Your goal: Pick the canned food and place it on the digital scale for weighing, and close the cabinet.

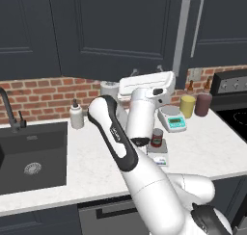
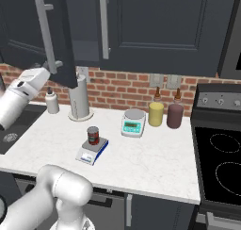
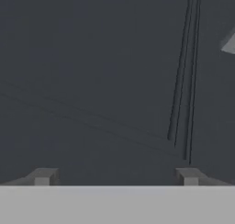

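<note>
Here, canned food stands upright on digital scale, mid-counter, well back from front counter edge. White round-plate scale sits behind and to right, apart; yellow jar and maroon jar near brick wall. Open white countertop around scale on all sides. Gripper raised close to cabinet door panel, fingertips spread wide, holding nothing. Cabinet door juts out, ajar.

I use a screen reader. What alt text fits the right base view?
A dark red canned food stands on the small grey digital scale on a white counter. Above it, a dark cabinet door hangs open beside the robot's white arm.
</note>
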Controlling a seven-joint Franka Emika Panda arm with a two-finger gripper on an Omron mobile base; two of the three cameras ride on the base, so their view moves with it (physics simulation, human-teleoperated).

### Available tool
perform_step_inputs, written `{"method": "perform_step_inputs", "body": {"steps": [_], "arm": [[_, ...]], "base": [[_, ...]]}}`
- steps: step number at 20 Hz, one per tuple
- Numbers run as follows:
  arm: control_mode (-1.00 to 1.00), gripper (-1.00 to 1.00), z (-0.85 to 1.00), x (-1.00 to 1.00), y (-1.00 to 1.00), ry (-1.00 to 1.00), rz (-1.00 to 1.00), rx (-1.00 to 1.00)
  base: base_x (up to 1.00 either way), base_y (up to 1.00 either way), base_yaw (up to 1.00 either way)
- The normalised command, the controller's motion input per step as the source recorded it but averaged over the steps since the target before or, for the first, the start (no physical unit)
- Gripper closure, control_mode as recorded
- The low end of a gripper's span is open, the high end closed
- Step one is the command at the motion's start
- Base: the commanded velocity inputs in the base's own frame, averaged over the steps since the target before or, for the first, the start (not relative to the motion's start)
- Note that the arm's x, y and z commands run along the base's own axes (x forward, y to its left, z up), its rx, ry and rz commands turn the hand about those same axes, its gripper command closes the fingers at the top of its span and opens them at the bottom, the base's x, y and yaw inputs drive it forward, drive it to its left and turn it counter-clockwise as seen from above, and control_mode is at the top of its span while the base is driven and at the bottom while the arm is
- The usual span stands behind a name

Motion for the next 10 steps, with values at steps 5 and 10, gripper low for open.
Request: {"method": "perform_step_inputs", "body": {"steps": [5, 10], "arm": [[-1.0, -1.0, 0.33, 0.69, 0.25, 0.03, -0.33, -0.21], [-1.0, -1.0, 0.47, 0.55, 0.09, 0.0, -0.27, -0.13]], "base": [[0.0, 0.0, 0.0], [0.0, 0.0, 0.0]]}}
